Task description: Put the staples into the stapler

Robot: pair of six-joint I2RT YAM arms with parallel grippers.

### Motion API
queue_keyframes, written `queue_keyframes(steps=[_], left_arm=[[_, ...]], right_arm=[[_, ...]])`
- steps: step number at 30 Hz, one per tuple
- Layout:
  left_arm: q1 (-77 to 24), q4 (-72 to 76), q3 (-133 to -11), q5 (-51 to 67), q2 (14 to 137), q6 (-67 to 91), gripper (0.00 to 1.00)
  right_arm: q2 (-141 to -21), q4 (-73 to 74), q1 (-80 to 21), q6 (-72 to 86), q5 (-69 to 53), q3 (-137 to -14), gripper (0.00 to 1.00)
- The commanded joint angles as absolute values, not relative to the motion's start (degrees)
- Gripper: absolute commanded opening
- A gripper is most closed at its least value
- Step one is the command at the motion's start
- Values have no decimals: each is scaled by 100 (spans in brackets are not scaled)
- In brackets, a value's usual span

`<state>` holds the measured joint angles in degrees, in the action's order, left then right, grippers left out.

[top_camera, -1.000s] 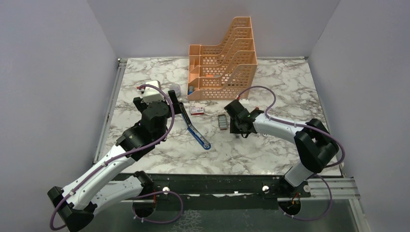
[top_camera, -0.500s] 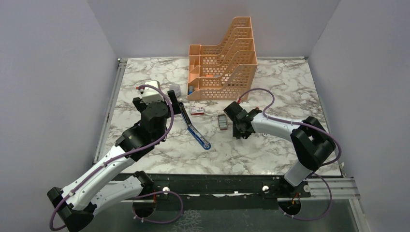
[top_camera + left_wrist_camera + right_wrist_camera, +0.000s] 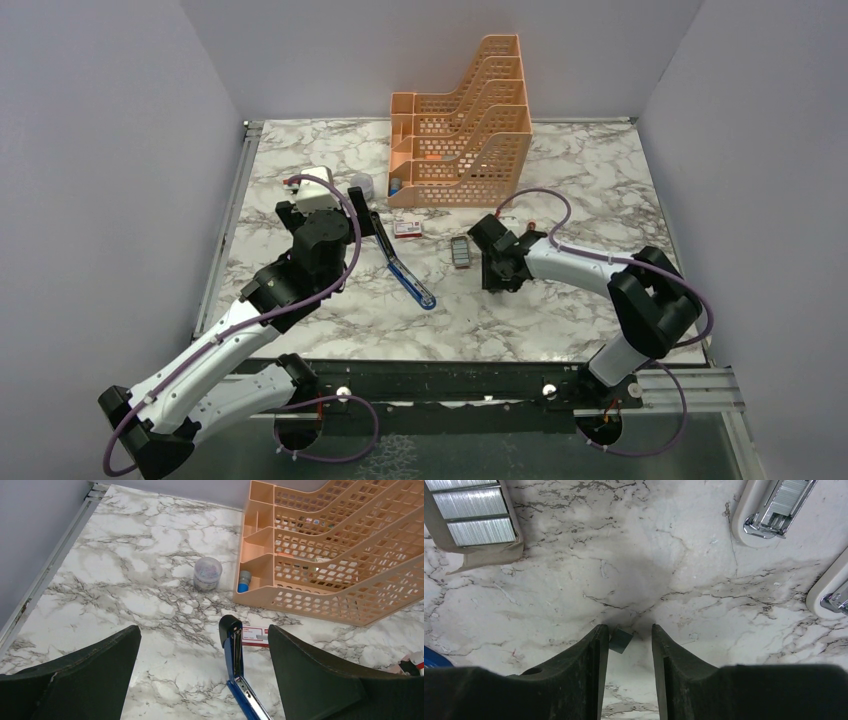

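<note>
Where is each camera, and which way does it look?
Top external: high behind the robot, looking down at the table; both arms show.
Left wrist: on the left arm, facing the stapler and orange rack; its fingers show.
Right wrist: on the right arm, looking down at the staples; its fingers show.
Shared: top and left wrist both see the stapler.

1. The stapler point(image 3: 405, 268) is slim and blue with black parts. It lies diagonally on the counter point(image 3: 560, 300), black end farther away, with its metal channel exposed at the nearer end.
2. The staple tray point(image 3: 460, 251) lies flat to the stapler's right, apart from it, holding rows of silvery strips (clearest from the right wrist).
3. The cardboard box point(image 3: 407, 229), red and white, lies flat just beside the stapler's black end.
</note>
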<state>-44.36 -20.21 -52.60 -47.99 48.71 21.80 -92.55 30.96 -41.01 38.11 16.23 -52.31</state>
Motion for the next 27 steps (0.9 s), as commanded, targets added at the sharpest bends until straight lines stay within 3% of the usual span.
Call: queue_keyframes(steps=[1,4,10,16,27], left_arm=[[-4438,-1907,-5260,-4723,4884,2167,98],[-4438,-1907,-5256,-4728,4878,2171,98],[-4438,-1907,-5262,-4724,4882,2163,98],[-4438,-1906,-5247,-4737,4860,2162,98],[-4438,-1907,-5239,-4737,4860,2162,98]], right_arm=[[-9221,3385,-4096,3792,1331,-4977,43],[-9191,3346,-4096,3814,1318,-4926,42],[-9151,3286,-4094,3920,1410,-4958,30],[-9103,3125,-4087,3981,1536,-4971,26],[-9149,2943,-4034,4082,1556,-5035,37]])
